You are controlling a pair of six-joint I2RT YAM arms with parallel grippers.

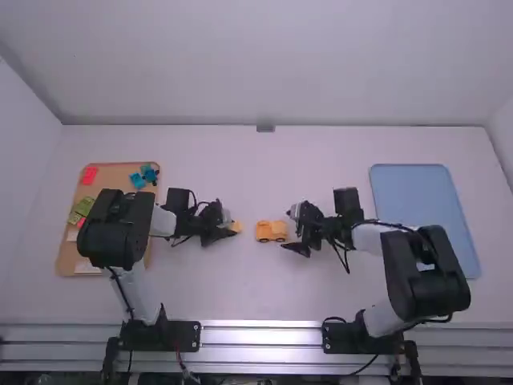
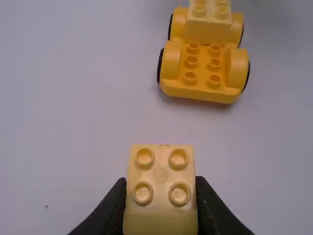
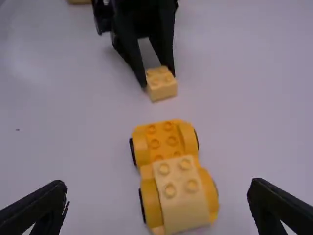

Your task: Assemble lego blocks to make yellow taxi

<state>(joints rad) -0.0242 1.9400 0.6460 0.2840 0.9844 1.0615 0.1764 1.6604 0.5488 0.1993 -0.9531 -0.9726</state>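
The left gripper (image 1: 225, 232) is pinching a pale yellow block (image 2: 161, 188) between its nearly closed fingers. The right gripper (image 1: 292, 230) is spreading its fingers wide, holding nothing. Between the grippers, the car (image 1: 271, 233) is sitting on the table, a second block (image 3: 181, 198) topping its end nearer the right gripper.

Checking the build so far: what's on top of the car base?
One pale block, on one end of the base; what it covers there is hidden. The other end's studs are bare.
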